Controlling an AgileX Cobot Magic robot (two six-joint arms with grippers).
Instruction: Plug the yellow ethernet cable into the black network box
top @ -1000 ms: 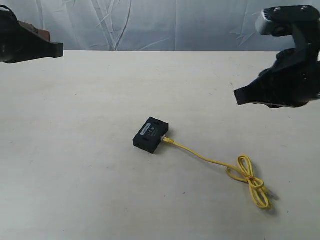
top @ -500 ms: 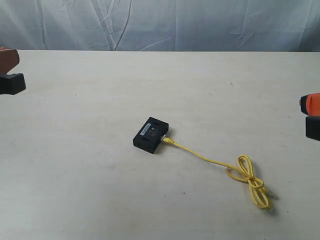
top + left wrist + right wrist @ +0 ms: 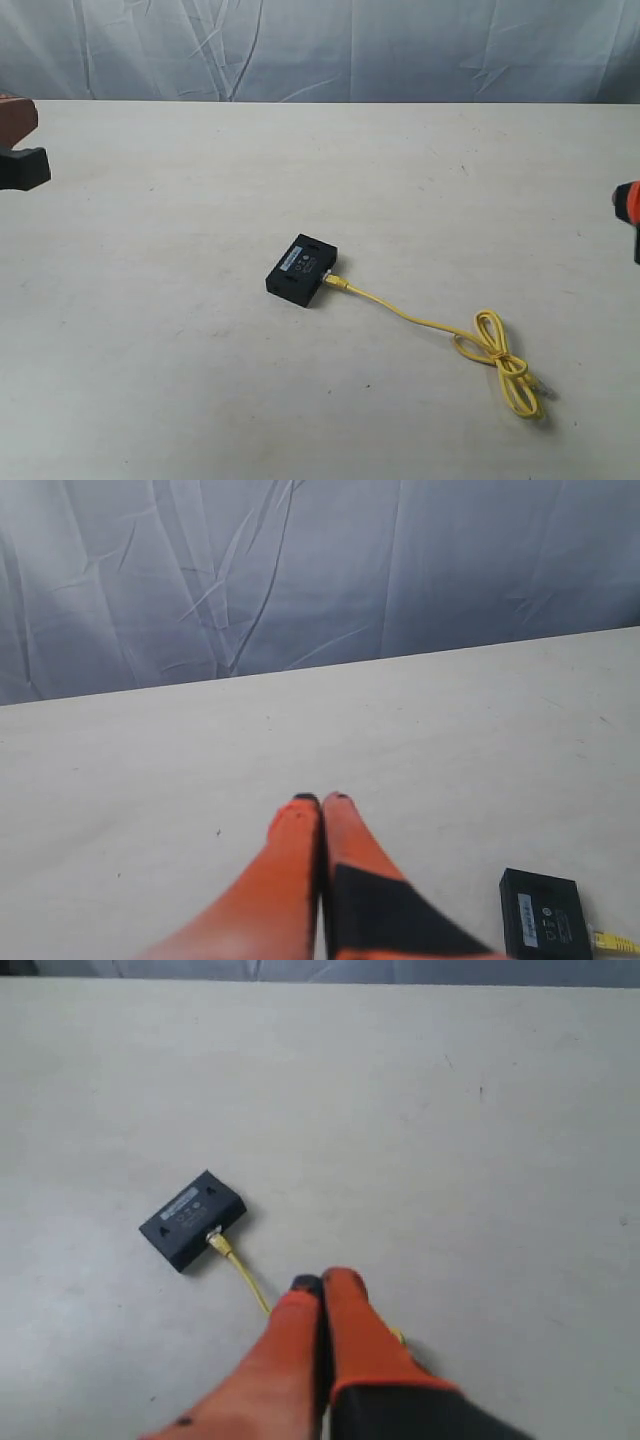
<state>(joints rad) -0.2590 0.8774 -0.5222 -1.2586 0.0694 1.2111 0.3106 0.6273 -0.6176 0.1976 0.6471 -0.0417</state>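
The right arm is still drawing off to the side; the left arm has stopped. A second ago they were looming large in the upper corners, and now only a sliver of each is showing at the edges of the exterior view. Box and cord are lying just where they were.

Nearest me, the yellow ethernet cable (image 3: 420,320) is ending in its free plug (image 3: 541,386), lying loose on the table (image 3: 180,390). Just behind that plug the cord is gathered into its tied loop (image 3: 493,345). From the loop it is running across the table to the black network box (image 3: 302,270), which is sitting flat near the middle. The cord's other plug (image 3: 331,281) is touching the box's side and looks to be sitting in a port. Whether it is fully clicked home I cannot tell from here.

Farther out, the left gripper (image 3: 321,800) and the right gripper (image 3: 322,1283) are both hanging well clear of the box. Each has its orange fingers pressed together and is carrying nothing. Behind everything, the grey cloth (image 3: 320,50) is hanging in wrinkles.

If the plug is needing another push, I would expect the cord to behave as light and springy, wanting to curl back. The clear plug will likely be small, slick and brittle at its latch. The best hold is probably on the cord right behind the plug, or on the plug's own sides. The box looks light enough to skate away, so it is probably going to need bracing by its long edges.
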